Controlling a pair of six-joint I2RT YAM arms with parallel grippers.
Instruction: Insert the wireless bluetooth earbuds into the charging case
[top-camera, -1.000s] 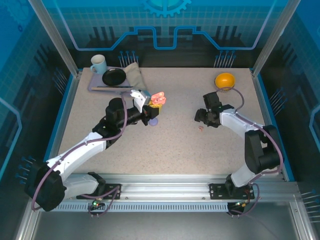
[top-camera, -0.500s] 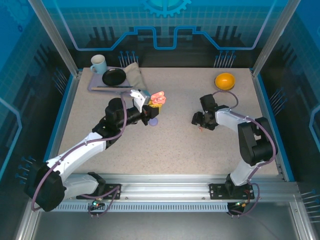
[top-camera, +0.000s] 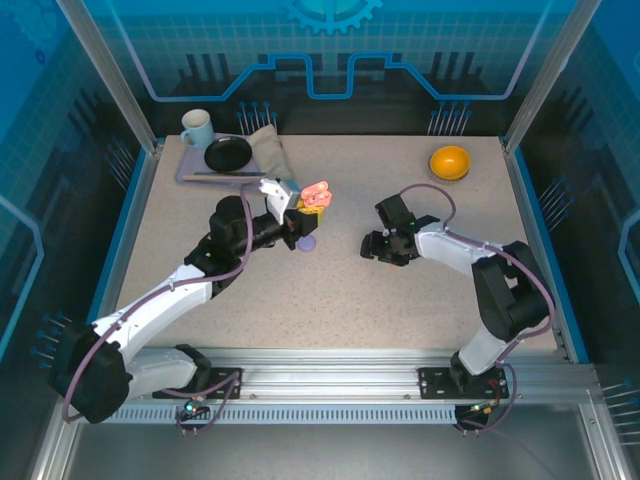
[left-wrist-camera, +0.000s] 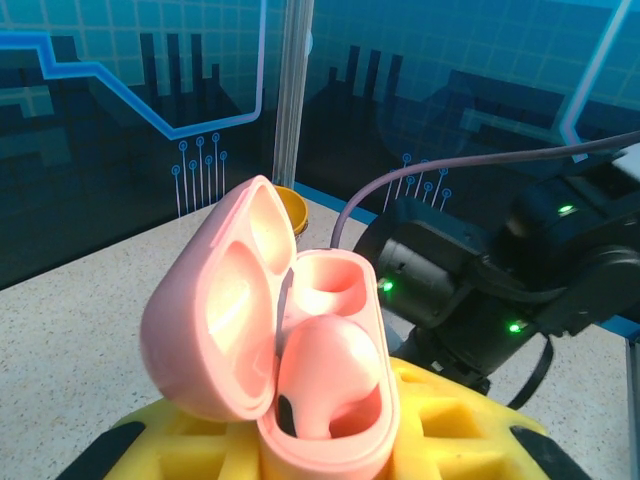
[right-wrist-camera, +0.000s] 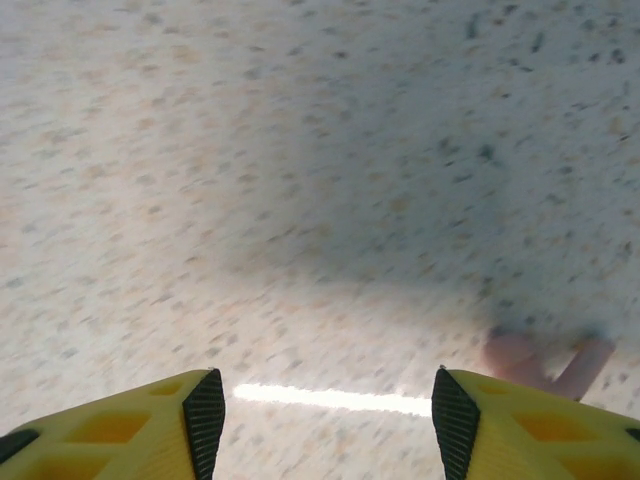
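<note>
The tiny salmon-pink plastic earbud (right-wrist-camera: 545, 362) lies just ahead of one fingertip (right-wrist-camera: 456, 425) of the wide-apart, empty right gripper (right-wrist-camera: 328, 422).

place: robot lab cell | cues: aluminium frame posts (top-camera: 110, 75), blue circuit-print panels (top-camera: 330, 70), speckled table (top-camera: 340, 300)

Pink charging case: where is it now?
The pink charging case is left of centre in the top view, held lid-open by the left tool, beyond a small purple object.
</note>
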